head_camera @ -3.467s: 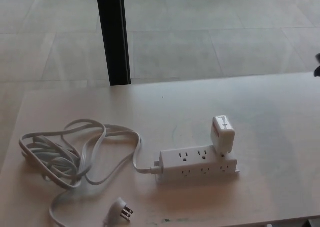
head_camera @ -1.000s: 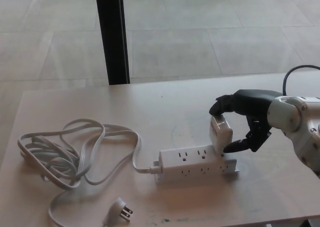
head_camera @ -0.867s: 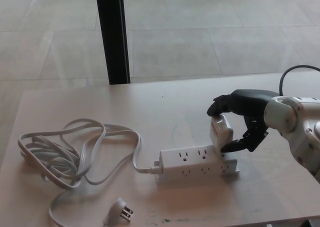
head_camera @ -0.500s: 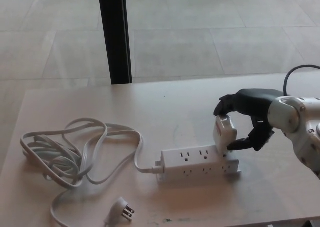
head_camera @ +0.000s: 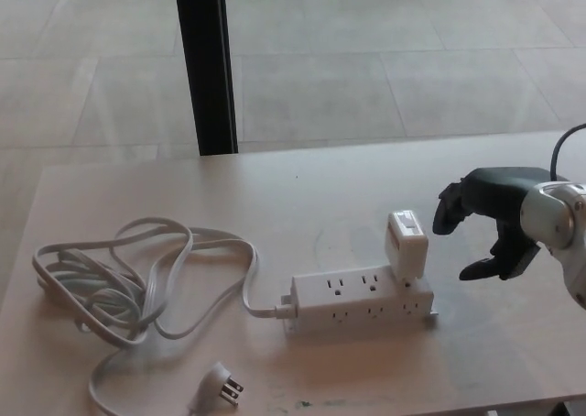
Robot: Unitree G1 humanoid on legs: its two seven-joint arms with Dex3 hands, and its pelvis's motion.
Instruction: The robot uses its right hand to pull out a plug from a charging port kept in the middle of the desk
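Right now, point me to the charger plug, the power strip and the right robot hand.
charger plug (head_camera: 406, 245), head view, middle of its white body.
power strip (head_camera: 359, 301), head view, its top face between sockets.
right robot hand (head_camera: 490, 217), head view, black palm, open beside the plug.

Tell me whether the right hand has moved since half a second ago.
Yes. The right hand has drawn back toward the robot's right, away from the white adapter; it now hangs open, clear of it. The adapter remains seated in the power strip.

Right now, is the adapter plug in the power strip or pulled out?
Still in: the white adapter plug sits seated on the power strip; the right hand is open beside it, apart.
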